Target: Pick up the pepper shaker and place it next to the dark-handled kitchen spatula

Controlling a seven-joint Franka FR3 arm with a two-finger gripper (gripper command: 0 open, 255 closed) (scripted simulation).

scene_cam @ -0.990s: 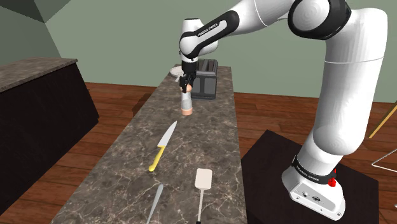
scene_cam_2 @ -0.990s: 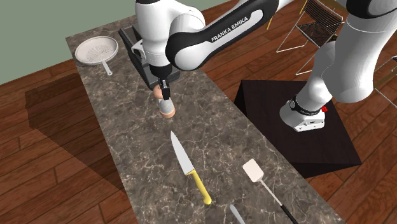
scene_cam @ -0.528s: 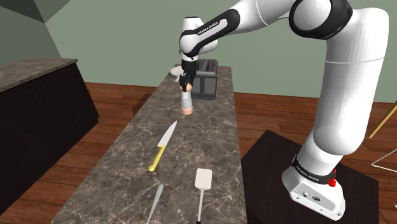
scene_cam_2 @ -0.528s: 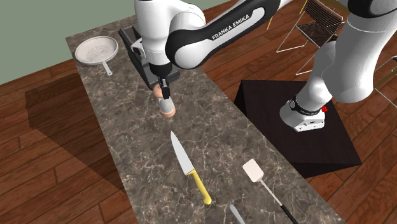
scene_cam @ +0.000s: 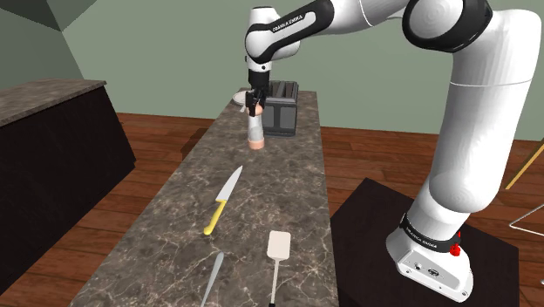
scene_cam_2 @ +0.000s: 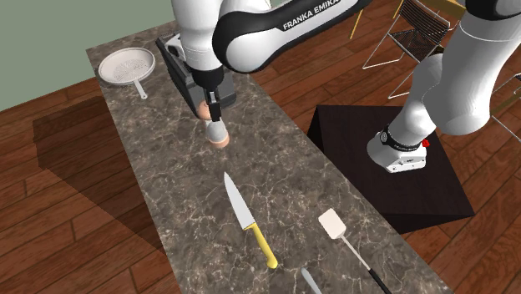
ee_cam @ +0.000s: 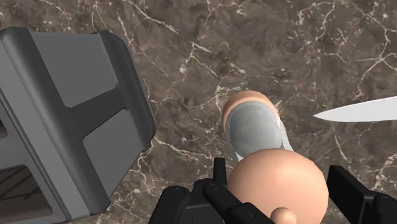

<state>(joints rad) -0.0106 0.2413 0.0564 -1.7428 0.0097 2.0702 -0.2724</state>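
Gripper (scene_cam: 254,111) clasps upright pepper shaker (scene_cam: 255,136) by its cap, apparently clear of counter (scene_cam: 292,187); spatula (scene_cam: 278,247) lies toward 6 o'clock in shoulder view.

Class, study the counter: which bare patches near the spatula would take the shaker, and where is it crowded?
Widest patch: counter between the toaster and the spatula head, right of the yellow-handled knife in the shoulder view. A smaller gap lies between that knife and the spatula. Crowded: the near end, where a second knife lies beside the spatula's handle.
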